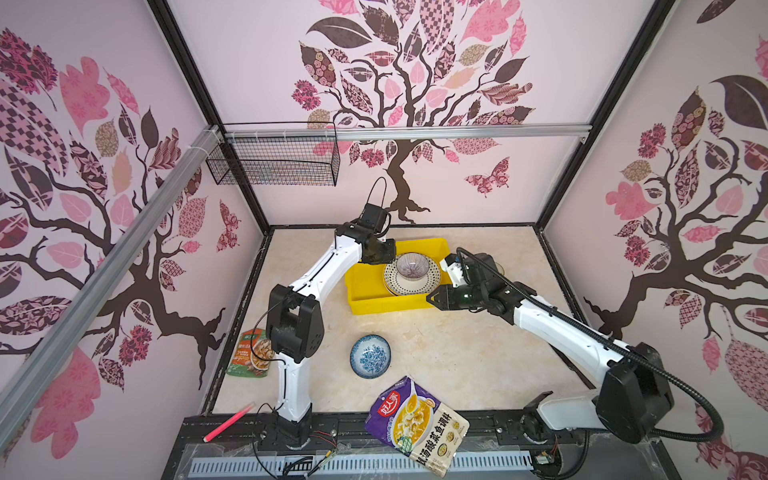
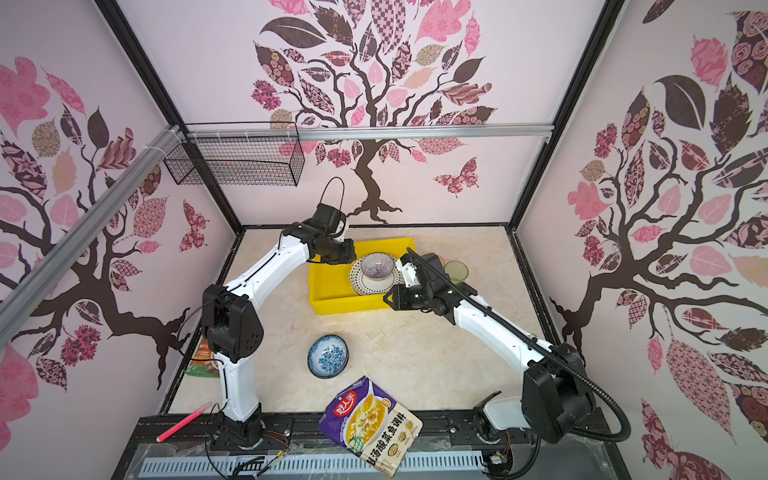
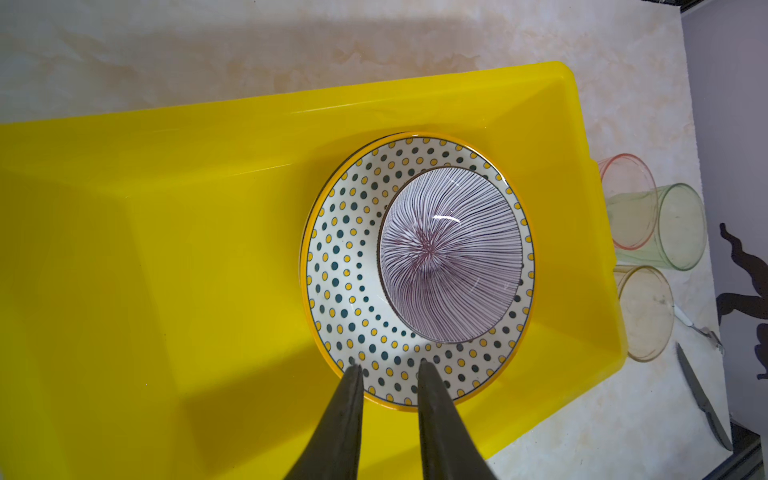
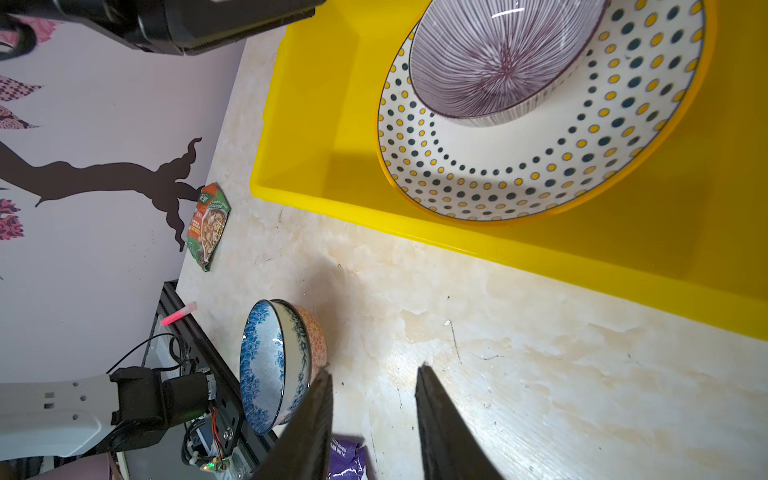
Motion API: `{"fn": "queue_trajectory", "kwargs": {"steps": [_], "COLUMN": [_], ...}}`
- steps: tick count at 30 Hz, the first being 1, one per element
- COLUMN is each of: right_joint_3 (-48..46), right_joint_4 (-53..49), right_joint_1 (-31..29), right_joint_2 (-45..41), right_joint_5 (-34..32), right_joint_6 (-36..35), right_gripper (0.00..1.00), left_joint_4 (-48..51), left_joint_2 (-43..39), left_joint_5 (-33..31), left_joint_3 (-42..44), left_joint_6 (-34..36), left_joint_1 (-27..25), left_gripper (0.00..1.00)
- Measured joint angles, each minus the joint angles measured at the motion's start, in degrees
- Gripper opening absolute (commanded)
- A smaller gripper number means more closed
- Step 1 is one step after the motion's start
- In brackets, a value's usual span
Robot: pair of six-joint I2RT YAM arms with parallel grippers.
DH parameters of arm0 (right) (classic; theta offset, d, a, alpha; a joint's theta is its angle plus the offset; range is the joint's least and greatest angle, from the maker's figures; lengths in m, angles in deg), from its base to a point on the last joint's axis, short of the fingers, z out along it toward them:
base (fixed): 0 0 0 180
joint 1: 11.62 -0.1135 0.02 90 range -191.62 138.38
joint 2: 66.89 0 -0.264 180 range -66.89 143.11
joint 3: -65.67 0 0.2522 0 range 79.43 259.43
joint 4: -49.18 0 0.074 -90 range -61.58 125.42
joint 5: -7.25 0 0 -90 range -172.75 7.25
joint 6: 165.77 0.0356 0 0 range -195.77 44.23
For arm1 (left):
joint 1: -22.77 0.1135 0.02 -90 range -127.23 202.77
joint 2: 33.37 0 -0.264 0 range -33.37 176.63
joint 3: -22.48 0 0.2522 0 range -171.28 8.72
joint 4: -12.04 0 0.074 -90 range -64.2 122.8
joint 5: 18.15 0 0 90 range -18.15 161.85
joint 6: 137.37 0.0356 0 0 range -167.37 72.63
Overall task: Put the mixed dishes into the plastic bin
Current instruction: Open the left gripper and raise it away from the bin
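In the bin [image 1: 365, 286] sits a lined bowl [image 1: 411, 265] on a dotted plate [image 1: 409, 286]; the blue bowl [image 1: 370, 356] lies out on the table [image 1: 457, 353]. The left gripper [image 3: 388, 365] and right gripper [image 4: 375, 369] hang empty, fingers apart.

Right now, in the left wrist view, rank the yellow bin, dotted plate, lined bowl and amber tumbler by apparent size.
Largest to smallest:
1. yellow bin
2. dotted plate
3. lined bowl
4. amber tumbler
The bowl sits on the plate, so that pair compares fairly.
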Motion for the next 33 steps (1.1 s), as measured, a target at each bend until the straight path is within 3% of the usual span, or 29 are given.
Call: {"fn": "queue_trajectory", "kwargs": {"steps": [33], "right_joint_3": [4.7], "right_joint_4": [-1.7], "right_joint_1": [-10.5], "right_joint_2": [1.8], "right_joint_5": [-5.0], "right_joint_6": [0.7], "right_gripper": [0.38], "left_joint_4": [2.6], "left_joint_2": [-32.8], "left_joint_5": [-7.9], "left_joint_3": [27.6], "left_joint_6": [2.2], "left_joint_1": [1.0], "left_gripper": [0.31]}}
